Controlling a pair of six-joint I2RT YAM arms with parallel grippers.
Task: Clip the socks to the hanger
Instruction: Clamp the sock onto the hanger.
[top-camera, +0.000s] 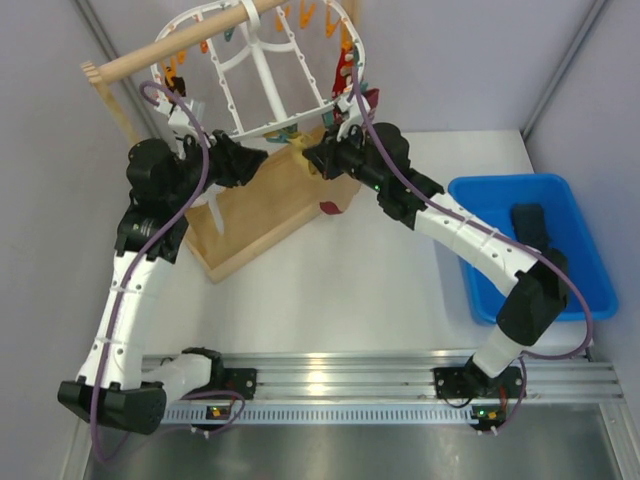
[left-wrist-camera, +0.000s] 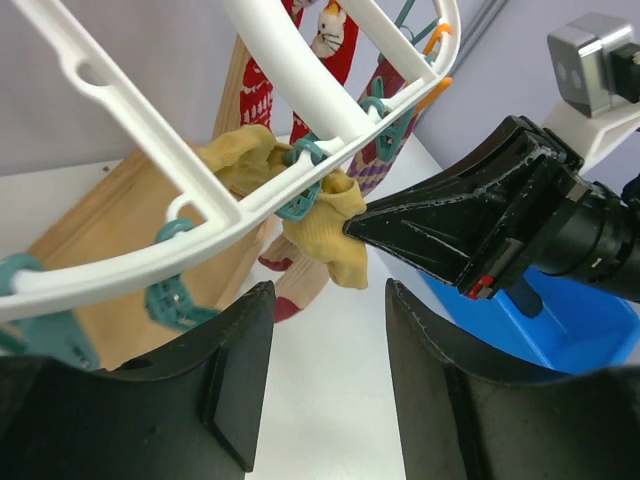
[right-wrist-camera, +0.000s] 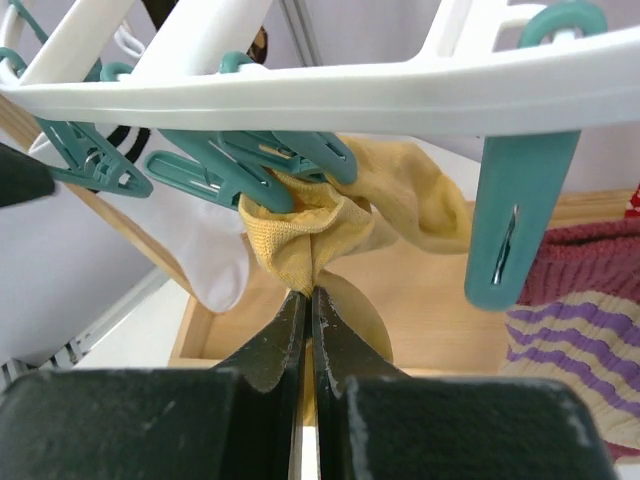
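The white hanger (top-camera: 262, 75) hangs from a wooden rod, with orange and teal clips on its rim; it also shows in the left wrist view (left-wrist-camera: 140, 125) and the right wrist view (right-wrist-camera: 350, 90). A tan-yellow sock (right-wrist-camera: 300, 235) hangs at a teal clip (right-wrist-camera: 250, 165) on the near rim and is also seen from the left wrist (left-wrist-camera: 335, 230). My right gripper (right-wrist-camera: 308, 298) is shut on this sock's lower fold, its tip in the top view (top-camera: 312, 158). My left gripper (left-wrist-camera: 330, 310) is open and empty just below the rim, left of the sock (top-camera: 252, 160).
A white sock (right-wrist-camera: 210, 250), a purple-striped sock (right-wrist-camera: 575, 330) and red patterned socks (left-wrist-camera: 335, 40) hang on the hanger. The wooden base (top-camera: 255, 215) lies under it. A blue bin (top-camera: 560, 195) at the right holds a dark sock (top-camera: 528, 220).
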